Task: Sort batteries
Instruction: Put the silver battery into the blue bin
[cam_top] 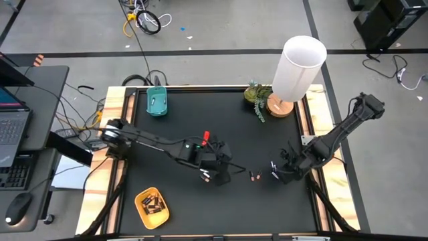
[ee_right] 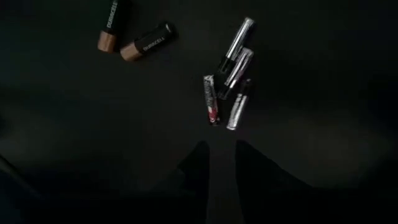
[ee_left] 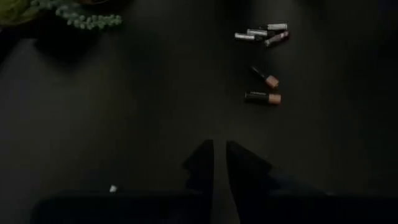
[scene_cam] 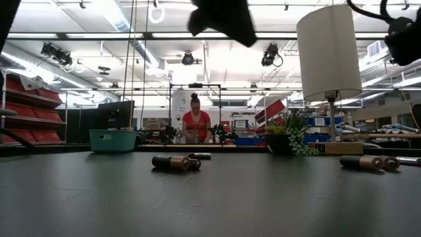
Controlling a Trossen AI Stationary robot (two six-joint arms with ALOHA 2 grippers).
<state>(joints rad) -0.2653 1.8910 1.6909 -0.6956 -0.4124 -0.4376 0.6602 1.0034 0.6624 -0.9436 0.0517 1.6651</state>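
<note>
Two dark batteries with copper ends (cam_top: 254, 175) lie on the black table between my grippers. Several slim silvery batteries (ee_right: 231, 68) lie beside them, on their sides. My right gripper (ee_right: 222, 152) hangs well above the silvery ones, pointing steeply down, its fingers a little apart and empty. My left gripper (ee_left: 219, 152) is lifted over the table's middle, its fingers nearly together with nothing visible between them. A few more batteries (scene_cam: 174, 161) lie on the table below it. The yellow oval tray (cam_top: 152, 206) at the near left holds several batteries.
A teal rectangular tray (cam_top: 157, 102) stands at the far left. A white-shaded lamp (cam_top: 297, 67) and a small plant (cam_top: 257, 97) stand at the far right. Bare black table lies between the trays and the arms. A person stands far off in the room (scene_cam: 195, 122).
</note>
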